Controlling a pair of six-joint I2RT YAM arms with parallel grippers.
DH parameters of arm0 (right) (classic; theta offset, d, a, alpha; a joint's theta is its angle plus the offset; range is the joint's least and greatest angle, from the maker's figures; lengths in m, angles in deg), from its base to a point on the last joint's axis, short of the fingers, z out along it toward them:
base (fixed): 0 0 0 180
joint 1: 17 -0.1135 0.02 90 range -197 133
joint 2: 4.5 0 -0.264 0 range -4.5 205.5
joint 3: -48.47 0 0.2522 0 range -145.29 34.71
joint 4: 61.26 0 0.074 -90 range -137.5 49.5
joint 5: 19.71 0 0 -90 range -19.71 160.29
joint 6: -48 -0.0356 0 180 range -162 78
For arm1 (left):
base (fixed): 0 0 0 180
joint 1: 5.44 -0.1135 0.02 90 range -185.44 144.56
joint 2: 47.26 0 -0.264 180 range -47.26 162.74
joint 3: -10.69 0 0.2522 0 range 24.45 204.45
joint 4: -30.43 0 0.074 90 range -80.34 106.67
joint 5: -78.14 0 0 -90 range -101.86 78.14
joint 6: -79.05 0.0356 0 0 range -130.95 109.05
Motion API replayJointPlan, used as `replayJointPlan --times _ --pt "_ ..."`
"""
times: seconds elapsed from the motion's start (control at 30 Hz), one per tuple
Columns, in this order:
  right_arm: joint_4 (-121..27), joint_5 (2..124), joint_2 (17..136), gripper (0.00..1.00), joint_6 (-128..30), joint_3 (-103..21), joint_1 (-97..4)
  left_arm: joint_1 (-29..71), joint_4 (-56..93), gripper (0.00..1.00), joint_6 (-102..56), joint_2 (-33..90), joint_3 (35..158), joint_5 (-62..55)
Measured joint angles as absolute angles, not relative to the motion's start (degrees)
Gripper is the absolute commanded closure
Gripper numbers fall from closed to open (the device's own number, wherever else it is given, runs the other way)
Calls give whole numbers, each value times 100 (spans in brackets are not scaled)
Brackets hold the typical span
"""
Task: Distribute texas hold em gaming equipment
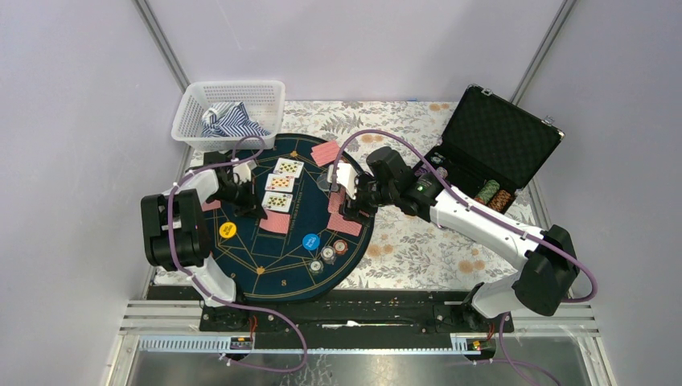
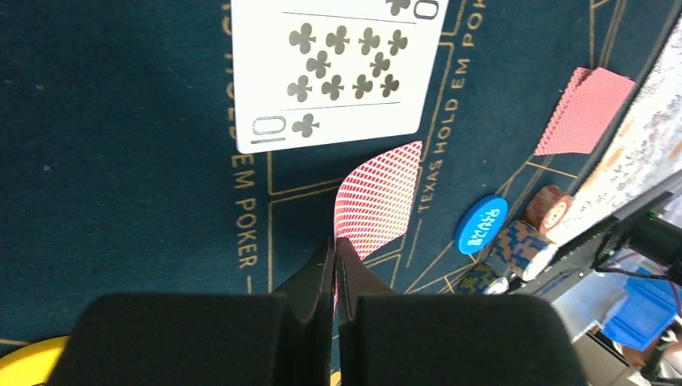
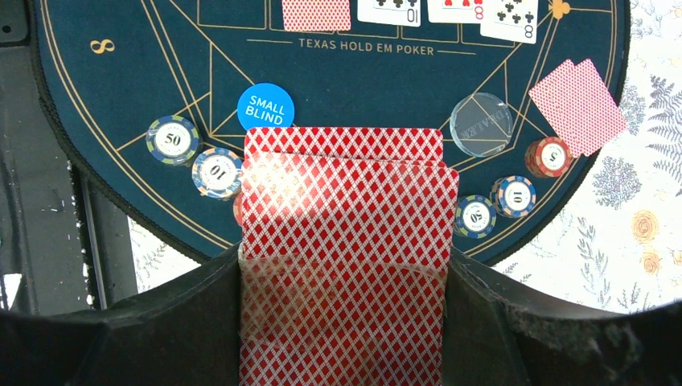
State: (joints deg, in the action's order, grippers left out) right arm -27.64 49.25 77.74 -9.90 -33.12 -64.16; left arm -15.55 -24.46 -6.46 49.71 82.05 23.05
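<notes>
Cards and chips are spread over a dark blue round mat (image 1: 265,273) on the floral-covered counter (image 1: 418,249). 3 face-up cards (image 1: 279,182) lie in a line on the left half of the mat, the nearest one a 10 of clubs (image 2: 334,72).

Just beside that 10, in line with it, is a single red-backed card (image 2: 378,197). The left fingers (image 2: 318,281) are clenched tight together on its left edge, and the card looks tilted up off the mat at that end.

The right fingers (image 3: 499,338) hang over the right side of the mat. They are closed around a deck of red-backed cards (image 3: 346,241), gripping it by its 2 long sides, with the top few cards slid slightly out of line.

Beyond the deck, a blue small-blind disc (image 3: 265,106) lies flat on the mat with 3 chips (image 3: 173,138) close by near the rim. A clear dealer disc (image 3: 481,123) lies further along, with 3 chips (image 3: 515,195) near it at the mat's edge and a pair of face-down cards (image 3: 577,104) overlapping just past it. A yellow disc (image 1: 228,230) lies on the mat's left side, near the left arm.

At the far right of the counter a black case (image 1: 499,137) stands open with more chips inside. A white basket (image 1: 233,96) holding a striped cloth sits at the far left.
</notes>
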Motion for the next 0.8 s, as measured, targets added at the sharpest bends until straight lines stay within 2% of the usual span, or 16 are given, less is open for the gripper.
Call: replayJointPlan --times 0.5,0.8 --pt "-2766 4980 7816 89 -990 -3312 -6416 -1557 -2343 70 -450 5342 8362 1704" --pt "-2766 4980 7816 89 -992 -3312 -6416 -1553 -2315 50 -336 5137 8476 1234"
